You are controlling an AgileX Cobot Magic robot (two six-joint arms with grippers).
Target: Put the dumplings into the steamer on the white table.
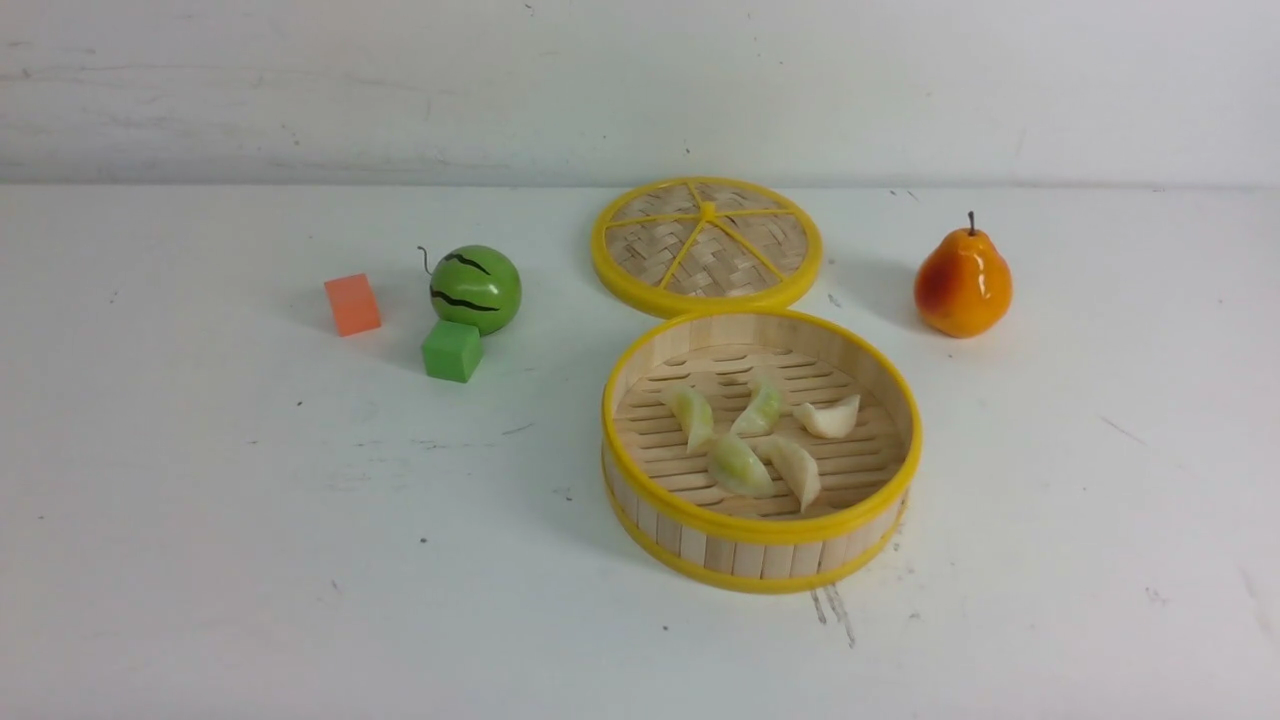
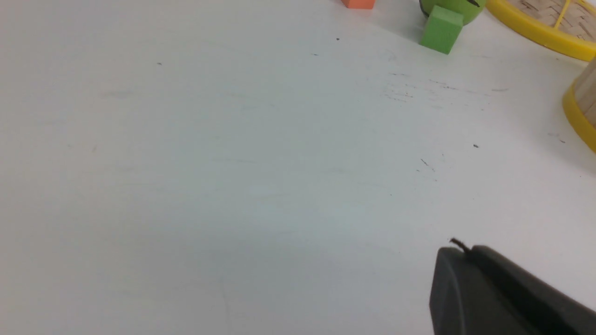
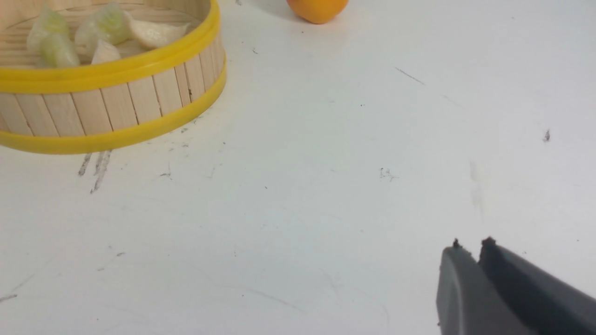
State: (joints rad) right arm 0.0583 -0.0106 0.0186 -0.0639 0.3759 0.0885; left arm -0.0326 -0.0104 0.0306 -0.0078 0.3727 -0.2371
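The steamer [image 1: 760,525] stands on the white table [image 1: 300,550], right of centre. Several dumplings [image 1: 740,465] lie on its slatted floor. No dumpling shows on the table. Neither arm appears in the front view. In the left wrist view my left gripper [image 2: 458,249] hangs shut and empty over bare table, with the steamer's edge [image 2: 579,116] far off. In the right wrist view my right gripper [image 3: 470,244] has its tips a narrow crack apart with nothing between them. It is well clear of the steamer [image 3: 116,102] and the dumplings [image 3: 107,25] inside.
The flat woven lid [image 1: 706,245] lies just behind the steamer. An orange pear [image 1: 962,283] stands at the back right. A green striped ball [image 1: 476,288], a green cube [image 1: 452,350] and an orange block [image 1: 352,304] sit at the left.
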